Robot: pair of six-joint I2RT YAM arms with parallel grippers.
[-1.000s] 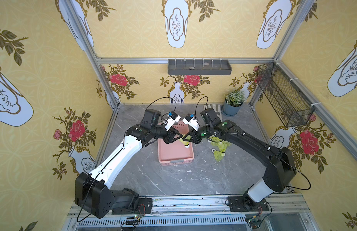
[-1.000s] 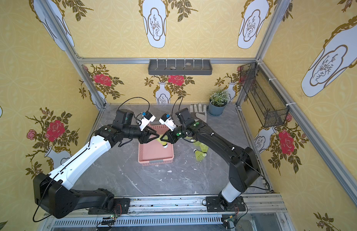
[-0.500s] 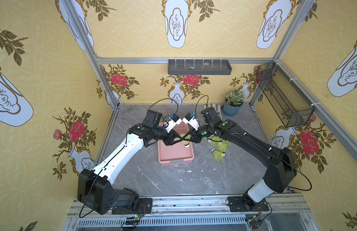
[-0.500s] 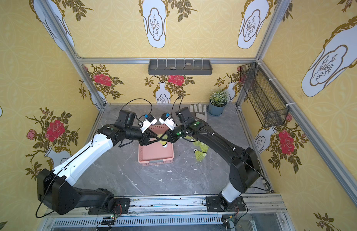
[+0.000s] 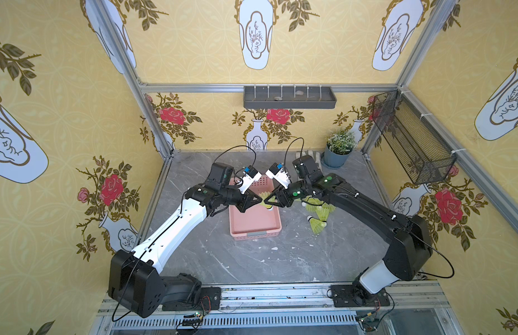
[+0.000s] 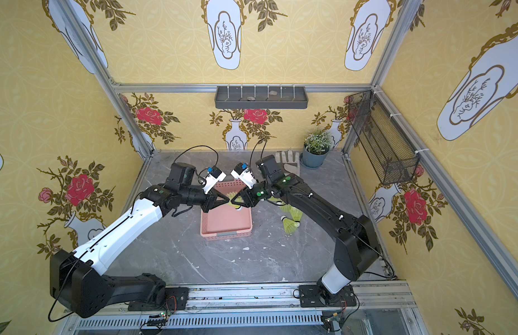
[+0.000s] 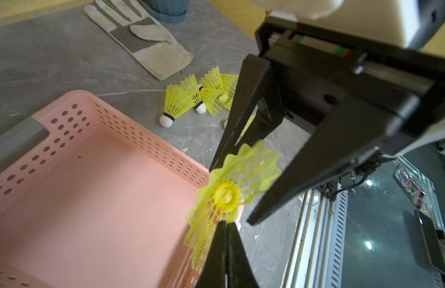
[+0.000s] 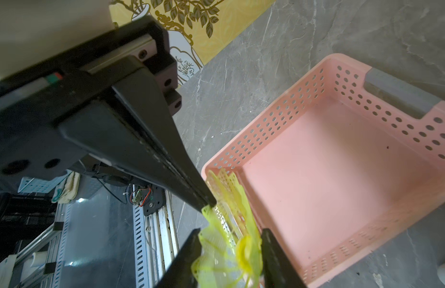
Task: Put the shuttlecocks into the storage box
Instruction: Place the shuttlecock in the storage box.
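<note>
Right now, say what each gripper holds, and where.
Left gripper pinches a shuttlecock by its skirt rim; right gripper, open around it, holds nothing.

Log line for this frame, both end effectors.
phase: handover above storage box | left end effector: shut on shuttlecock skirt | right end effector: open | other shuttlecocks: on table

Yellow shuttlecock (image 5: 266, 203) above pink storage box (image 5: 253, 235)

Storage box (image 5: 253, 220): far half partly covered by left arm (image 5: 176, 229) and right arm (image 5: 365, 206).
Held shuttlecock (image 7: 226, 197), over the box's rim: we see no tip in wrist views; skirt hides it.
Loose shuttlecocks (image 5: 318, 213), beside the box: we cannot count them.
Glove (image 7: 141, 42), beyond the box: fingertips cut off.
</note>
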